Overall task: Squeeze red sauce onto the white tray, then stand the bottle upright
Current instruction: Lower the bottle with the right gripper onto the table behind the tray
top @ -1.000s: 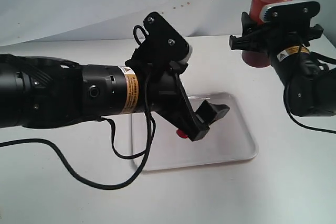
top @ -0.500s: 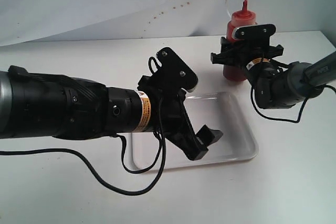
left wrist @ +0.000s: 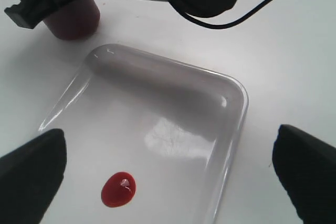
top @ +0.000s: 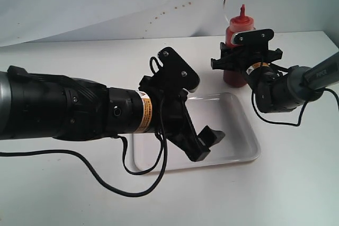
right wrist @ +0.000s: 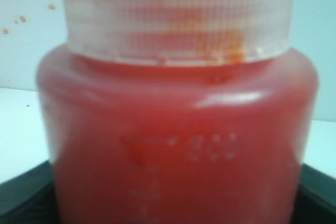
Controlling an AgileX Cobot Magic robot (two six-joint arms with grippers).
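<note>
The bottle (top: 239,27), orange-red with a pointed red nozzle, stands upright on the table just behind the white tray (top: 238,125). My right gripper (top: 242,57) is shut on its body; in the right wrist view the bottle (right wrist: 173,129) fills the picture, with a dark finger (right wrist: 21,195) at each side. My left gripper (top: 210,139) hangs open over the tray. In the left wrist view its gripper (left wrist: 169,171) spans the tray (left wrist: 173,98), where a small round blob of red sauce (left wrist: 118,189) lies. The bottle's base (left wrist: 73,19) shows beyond the tray's far rim.
The left arm (top: 79,112) stretches across the table's left half, its black cable (top: 106,181) looping onto the tabletop in front. A white backdrop (top: 106,3) with tiny red specks stands behind the table.
My right gripper has carried the bottle down and leftward to the table behind the tray. The left arm shifted slightly and now hides the sauce blob in the exterior view.
</note>
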